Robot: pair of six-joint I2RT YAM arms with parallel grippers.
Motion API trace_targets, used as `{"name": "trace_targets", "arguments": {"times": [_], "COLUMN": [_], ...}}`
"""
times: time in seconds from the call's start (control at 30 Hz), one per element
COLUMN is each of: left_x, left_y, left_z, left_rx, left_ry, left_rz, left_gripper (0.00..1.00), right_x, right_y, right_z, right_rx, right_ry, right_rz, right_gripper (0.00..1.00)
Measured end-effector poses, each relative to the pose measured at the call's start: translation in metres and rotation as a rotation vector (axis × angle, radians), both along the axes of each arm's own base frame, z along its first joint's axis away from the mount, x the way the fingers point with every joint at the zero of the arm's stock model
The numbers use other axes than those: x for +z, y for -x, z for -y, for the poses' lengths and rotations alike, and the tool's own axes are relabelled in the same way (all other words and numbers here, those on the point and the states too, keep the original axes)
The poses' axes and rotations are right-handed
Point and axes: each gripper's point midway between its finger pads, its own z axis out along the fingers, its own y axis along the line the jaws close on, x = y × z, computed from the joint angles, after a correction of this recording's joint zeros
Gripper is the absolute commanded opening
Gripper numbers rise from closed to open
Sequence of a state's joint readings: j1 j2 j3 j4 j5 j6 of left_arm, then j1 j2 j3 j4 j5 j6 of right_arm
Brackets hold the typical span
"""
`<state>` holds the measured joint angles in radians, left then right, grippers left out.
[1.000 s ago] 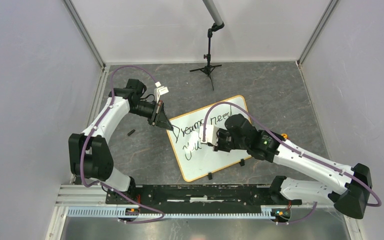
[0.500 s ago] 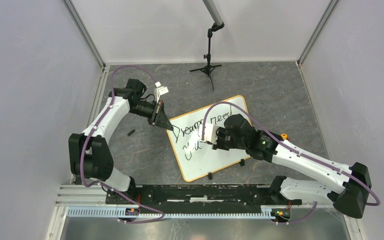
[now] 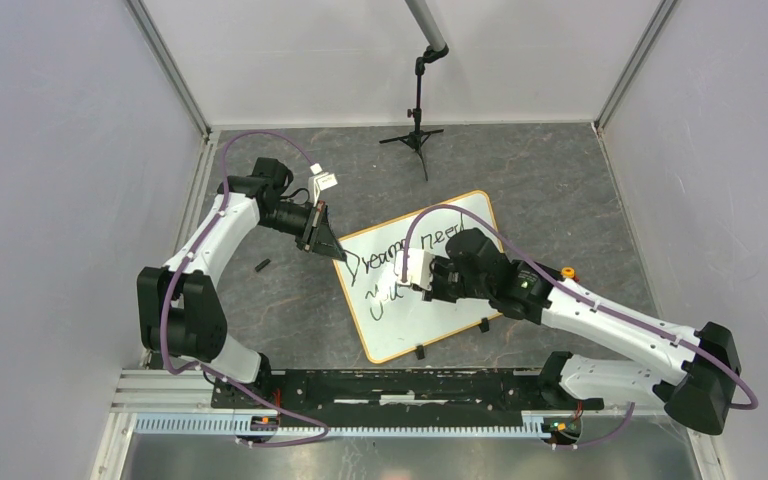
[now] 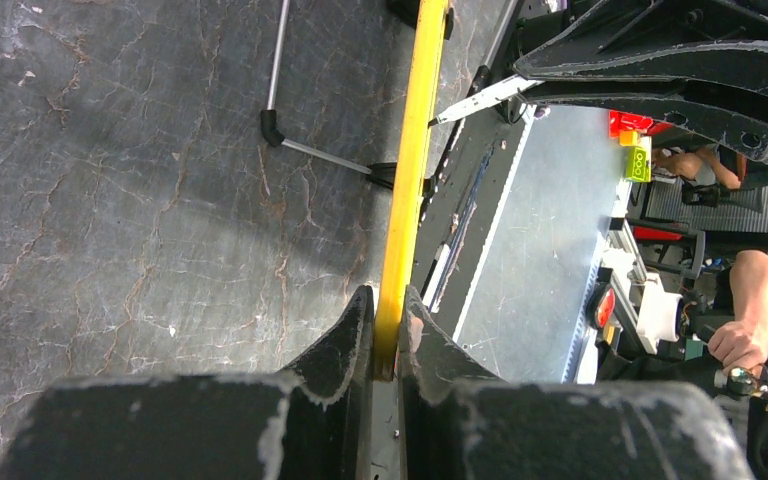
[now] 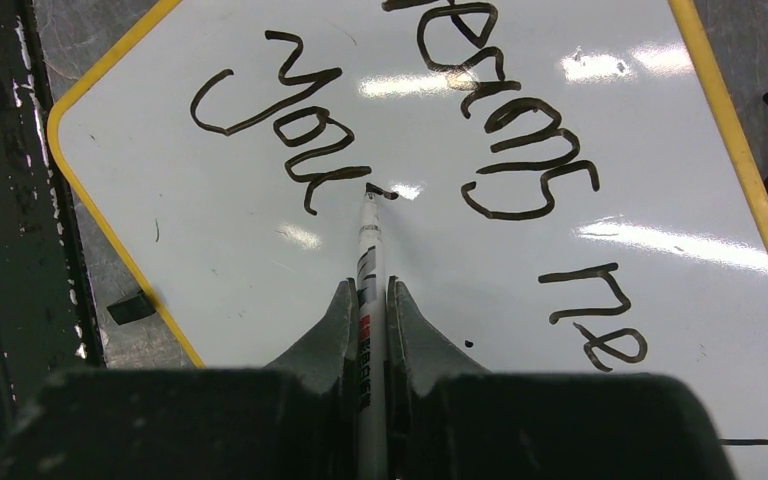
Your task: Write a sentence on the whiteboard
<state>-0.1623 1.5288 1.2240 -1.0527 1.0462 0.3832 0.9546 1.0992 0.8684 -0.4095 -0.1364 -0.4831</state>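
The whiteboard lies tilted on the dark table, white with a yellow-orange rim. The sentence is black handwriting; the right wrist view shows parts of "Dreams" and "need", and the word "you". My right gripper hangs over the board's middle, shut on a white marker. The marker's tip touches the board just past the end of "you". My left gripper is shut on the board's rim at its left corner, seen edge-on.
A black tripod stand rises at the back of the table. A small black piece lies left of the board. Two black clips sit at the board's near edge. A small orange object lies by the right arm.
My right gripper has shifted slightly left across the board with the marker. The left arm and the board have not moved.
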Motion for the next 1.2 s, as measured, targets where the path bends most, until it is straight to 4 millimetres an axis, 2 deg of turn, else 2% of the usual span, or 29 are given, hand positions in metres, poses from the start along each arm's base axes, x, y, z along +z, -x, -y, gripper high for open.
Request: {"name": "trace_targets", "arguments": {"times": [0.4,0.8,1.2], "left_x": [0.000,0.000,0.000], "left_y": [0.000,0.000,0.000], "left_z": [0.000,0.000,0.000], "left_rx": [0.000,0.000,0.000], "left_ry": [0.000,-0.001,-0.001], "left_rz": [0.000,0.000,0.000], "left_gripper": [0.02,0.02,0.02], "right_x": [0.001,-0.023,-0.024], "right_y": [-0.004,0.020,0.019], "right_z": [0.006,0.011,0.012], "right_rx": [-0.029,0.046,0.017], "right_ry": [-0.009,0.027,0.017], "right_rz": [-0.007,-0.100,-0.119], "right_gripper": [0.00,0.00,0.00]}}
